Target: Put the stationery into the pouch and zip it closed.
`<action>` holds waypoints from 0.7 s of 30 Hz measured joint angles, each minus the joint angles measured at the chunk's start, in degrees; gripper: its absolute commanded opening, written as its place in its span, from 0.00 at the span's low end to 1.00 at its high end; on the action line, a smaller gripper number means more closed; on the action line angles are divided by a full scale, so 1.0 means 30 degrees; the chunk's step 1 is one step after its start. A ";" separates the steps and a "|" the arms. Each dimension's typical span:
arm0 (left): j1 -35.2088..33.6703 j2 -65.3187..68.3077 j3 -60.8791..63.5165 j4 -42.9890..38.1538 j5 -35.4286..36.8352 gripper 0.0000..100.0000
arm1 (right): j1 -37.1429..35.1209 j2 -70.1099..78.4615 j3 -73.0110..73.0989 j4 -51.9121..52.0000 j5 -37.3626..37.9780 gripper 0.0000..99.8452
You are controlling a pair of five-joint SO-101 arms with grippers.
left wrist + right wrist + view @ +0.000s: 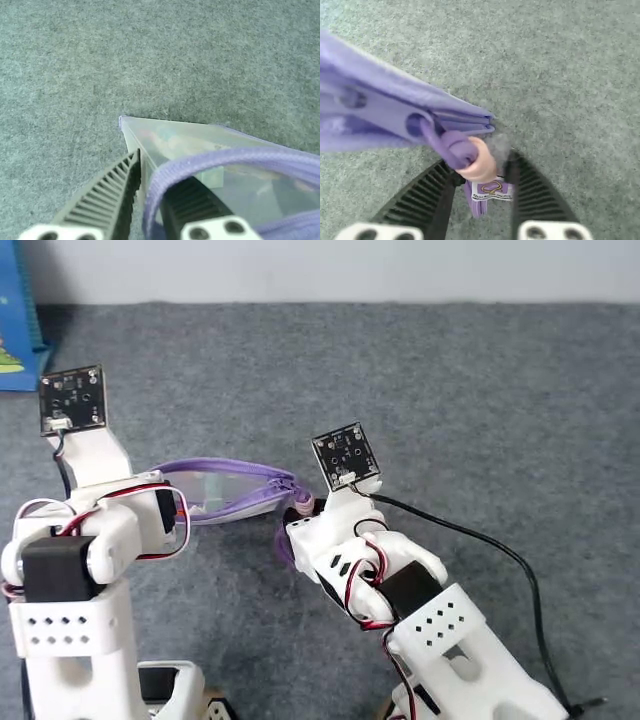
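Slippage is your risk: right gripper (480, 162) pinches the zipper pull (470, 159) at the 3 o'clock end of the clear pouch (225, 490), 9 o'clock of centre in the high view, left gripper (150, 172) clamps its 9 o'clock corner, and a hard tug could break either hold.

High camera looks down on the table (480, 390); 2 wrist cameras closely share the pouch (230, 488).

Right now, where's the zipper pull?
High view: the zipper pull is mid-table at the right end of the pouch, gripped by the right end effector; the left end effector holds the other end.
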 measured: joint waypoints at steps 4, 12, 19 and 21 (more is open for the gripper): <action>0.0000 0.0000 0.0000 0.0000 0.0000 0.02 | 0.0000 0.0000 0.0000 0.0000 0.0000 0.01; 0.0000 0.0029 0.0000 0.0000 0.0000 0.02 | 0.0000 -0.2198 0.0000 0.1465 0.0029 0.01; 0.0000 0.0029 0.0029 -0.0147 -0.0029 0.06 | 0.0000 -0.7853 0.0000 0.5861 0.0029 0.01; 0.0029 0.0029 0.0029 -0.0527 -0.0410 0.12 | 0.0000 -0.9201 0.0000 0.6886 0.0059 0.01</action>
